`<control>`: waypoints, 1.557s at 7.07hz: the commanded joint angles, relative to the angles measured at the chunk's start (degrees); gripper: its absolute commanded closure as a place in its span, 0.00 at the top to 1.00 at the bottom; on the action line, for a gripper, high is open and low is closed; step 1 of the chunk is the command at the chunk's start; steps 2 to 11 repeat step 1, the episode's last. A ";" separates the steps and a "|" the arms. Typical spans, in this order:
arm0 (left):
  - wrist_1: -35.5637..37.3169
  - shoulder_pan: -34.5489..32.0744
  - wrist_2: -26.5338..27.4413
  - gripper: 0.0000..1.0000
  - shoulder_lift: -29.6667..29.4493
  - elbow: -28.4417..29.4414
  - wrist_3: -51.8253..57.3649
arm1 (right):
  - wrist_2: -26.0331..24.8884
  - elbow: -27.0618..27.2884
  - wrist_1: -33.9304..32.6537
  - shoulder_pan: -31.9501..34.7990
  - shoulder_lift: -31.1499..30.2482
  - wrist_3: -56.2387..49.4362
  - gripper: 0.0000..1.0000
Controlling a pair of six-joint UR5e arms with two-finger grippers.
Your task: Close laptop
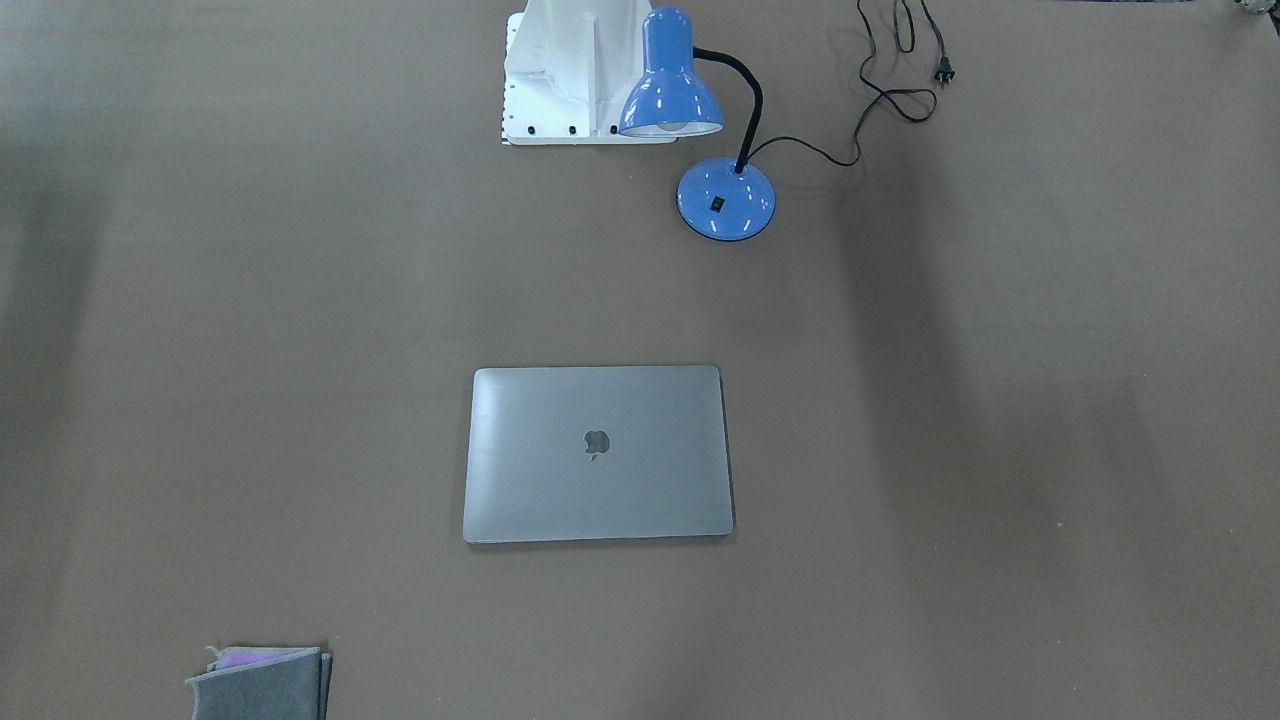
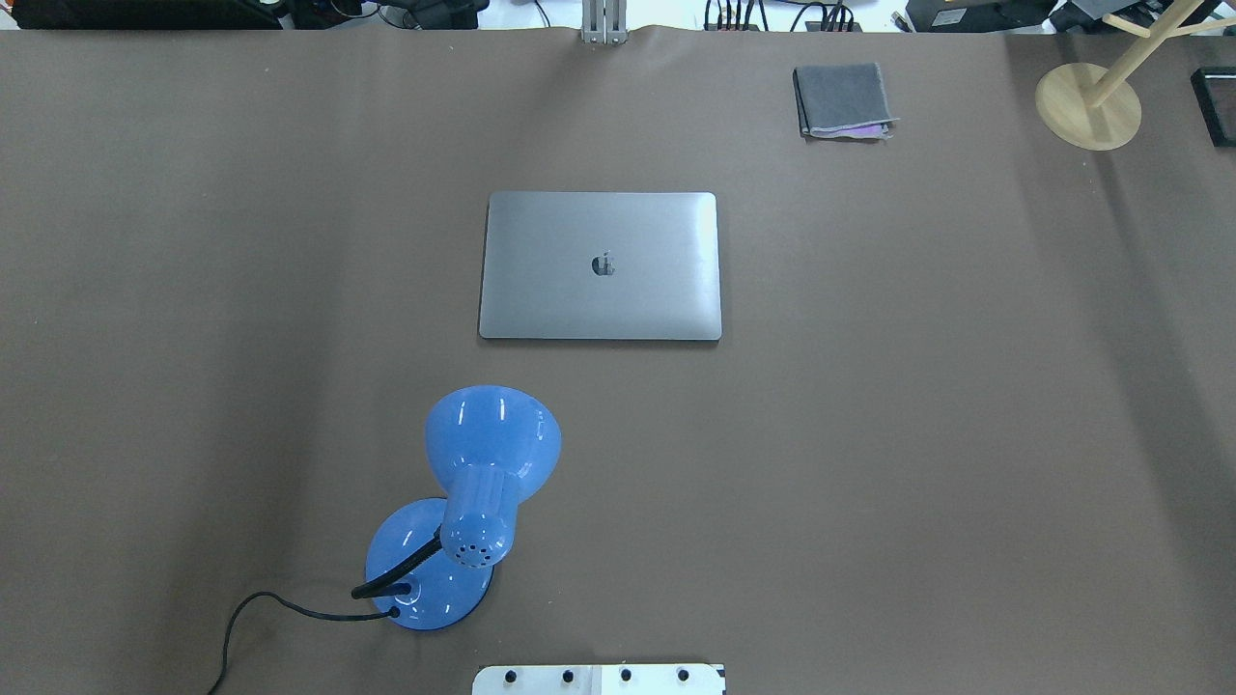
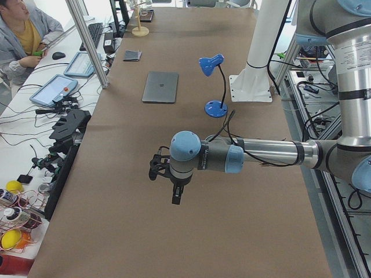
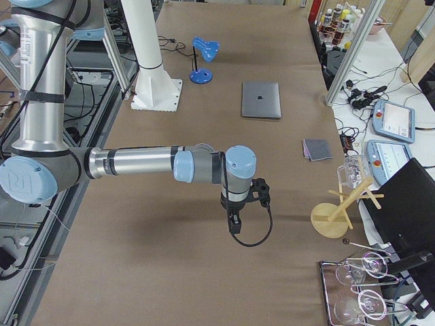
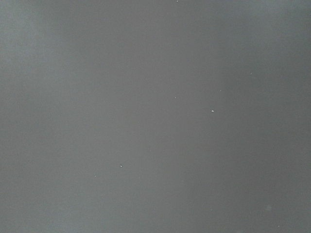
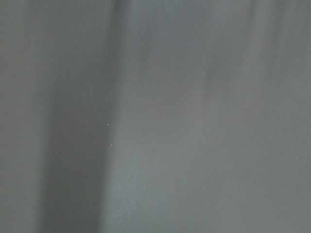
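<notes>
Brown desk [image 2: 917, 434] carries the laptop [image 2: 600, 265] mid-frame overhead, lid already flat, long axis left-right; left pincer [image 3: 175, 198] and right pincer [image 4: 233, 225] hang well apart from it; open or closed, I cannot tell.

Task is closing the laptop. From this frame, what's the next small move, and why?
Probably none, beyond leaving the arms parked. The laptop already lies flat with its lid down, logo up. The left arm and right arm hover over the table toward opposite ends, well away from it, so the task looks done.
</notes>
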 commanded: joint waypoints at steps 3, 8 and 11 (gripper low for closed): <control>-0.07 0.00 0.21 0.98 0.03 -0.05 0.43 | 0.00 0.07 -0.01 0.00 0.01 0.00 1.00; -0.07 0.00 0.21 0.98 0.03 -0.05 0.43 | 0.00 0.07 -0.01 0.00 0.01 0.00 1.00; -0.07 0.00 0.21 0.98 0.03 -0.05 0.43 | 0.00 0.07 -0.01 0.00 0.01 0.00 1.00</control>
